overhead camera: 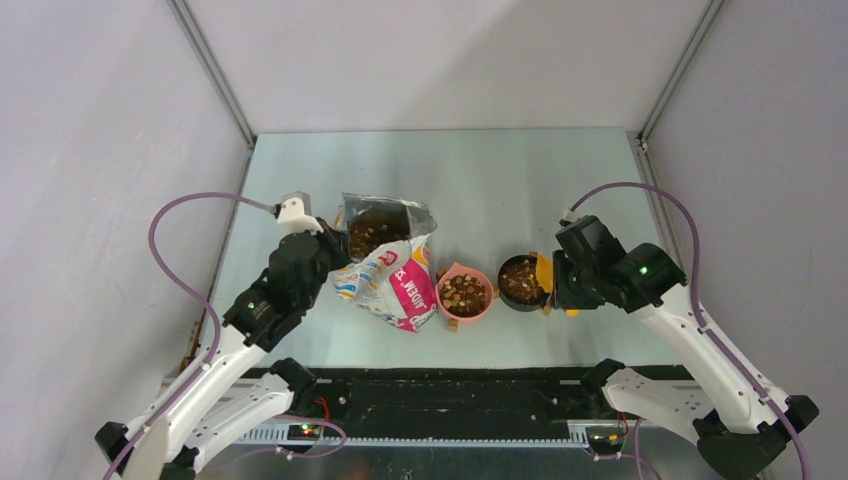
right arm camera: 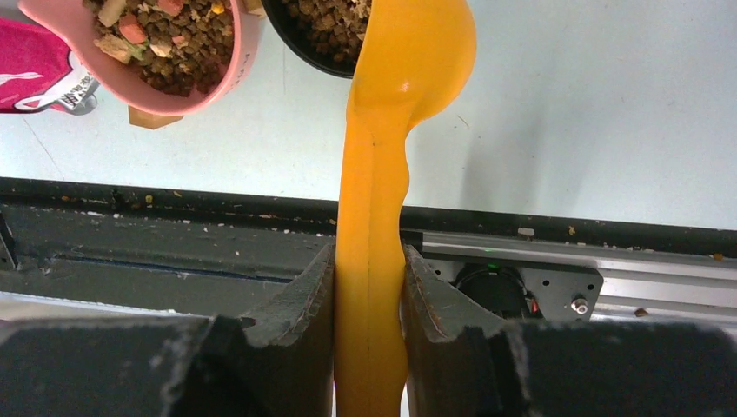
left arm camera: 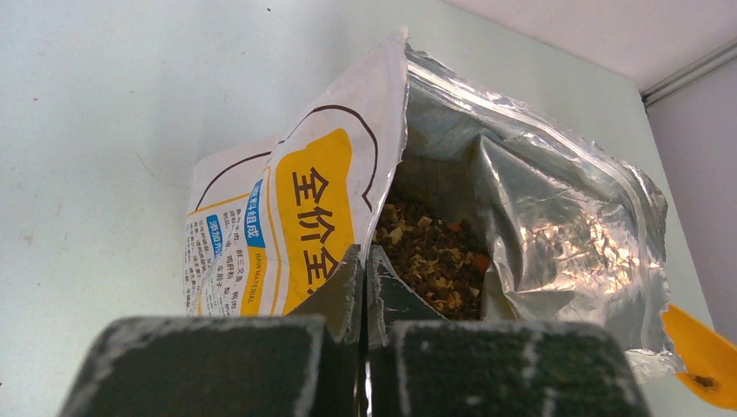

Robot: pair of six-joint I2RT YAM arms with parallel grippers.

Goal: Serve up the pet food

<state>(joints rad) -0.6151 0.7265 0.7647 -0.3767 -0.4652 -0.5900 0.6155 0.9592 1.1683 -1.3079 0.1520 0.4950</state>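
We are seeing the left jaws pinching tight on the bag (overhead camera: 390, 282) rim and the right jaws clamping the scoop (right arm camera: 378, 217); pet food (overhead camera: 463, 293) is lying in the bag, pink bowl (overhead camera: 466, 317) and black bowl (overhead camera: 520, 306), mid-frame.

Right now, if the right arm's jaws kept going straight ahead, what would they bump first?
Probably the black bowl of pet food. The right jaws are shut on the orange scoop, and its spoon end sits at that bowl's rim, so the scoop would hit first. Depth is unclear.
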